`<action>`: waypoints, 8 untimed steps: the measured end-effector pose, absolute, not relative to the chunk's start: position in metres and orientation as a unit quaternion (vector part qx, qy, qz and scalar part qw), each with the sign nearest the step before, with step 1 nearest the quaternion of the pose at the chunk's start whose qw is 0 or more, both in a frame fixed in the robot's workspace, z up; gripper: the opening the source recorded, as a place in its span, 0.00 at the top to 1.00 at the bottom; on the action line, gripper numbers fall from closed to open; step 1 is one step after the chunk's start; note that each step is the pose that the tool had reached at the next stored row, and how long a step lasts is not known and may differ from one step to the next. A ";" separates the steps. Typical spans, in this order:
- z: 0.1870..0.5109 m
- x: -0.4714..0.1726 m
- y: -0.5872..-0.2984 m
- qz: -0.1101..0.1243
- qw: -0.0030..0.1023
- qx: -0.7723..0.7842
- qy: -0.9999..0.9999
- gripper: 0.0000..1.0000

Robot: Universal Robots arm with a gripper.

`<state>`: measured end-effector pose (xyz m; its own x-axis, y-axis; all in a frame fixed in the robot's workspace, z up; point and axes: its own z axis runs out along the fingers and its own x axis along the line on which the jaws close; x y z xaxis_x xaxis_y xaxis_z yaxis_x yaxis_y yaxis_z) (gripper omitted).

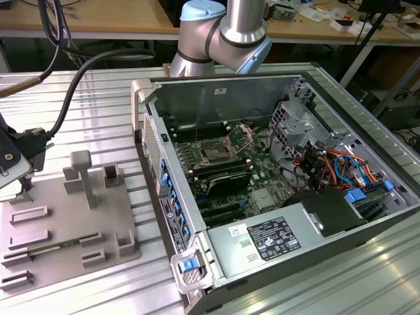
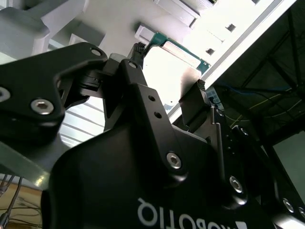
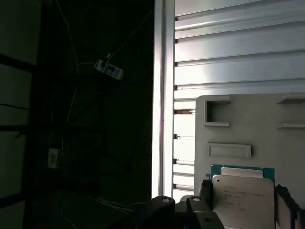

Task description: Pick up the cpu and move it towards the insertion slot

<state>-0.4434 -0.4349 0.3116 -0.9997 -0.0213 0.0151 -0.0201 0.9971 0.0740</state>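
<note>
Gripping cpu (image 3: 240, 198) at both edges in both wrist views, fingers (image 2: 136, 59) over tray (image 3: 248, 124); exterior view adds distant insertion slot (image 1: 218, 152).

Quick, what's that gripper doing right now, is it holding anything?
Gripper: closed on the cpu, fingers pressed against two opposite edges, over the grey tray.

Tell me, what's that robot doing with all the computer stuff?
The robot arm's black gripper is closed on a small square silvery cpu chip, one finger on each side. The chip is at the grey plastic tray at the exterior view's left. The square metal-framed insertion slot sits on the green board inside the open computer case, well apart from the chip, toward the exterior view's right.
</note>
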 end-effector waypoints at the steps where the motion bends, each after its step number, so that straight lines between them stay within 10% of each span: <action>1: 0.313 -0.443 -0.435 -0.037 0.008 0.010 -0.999 0.45; 8: 0.320 -0.443 -0.435 -0.037 0.008 0.010 -0.999 0.45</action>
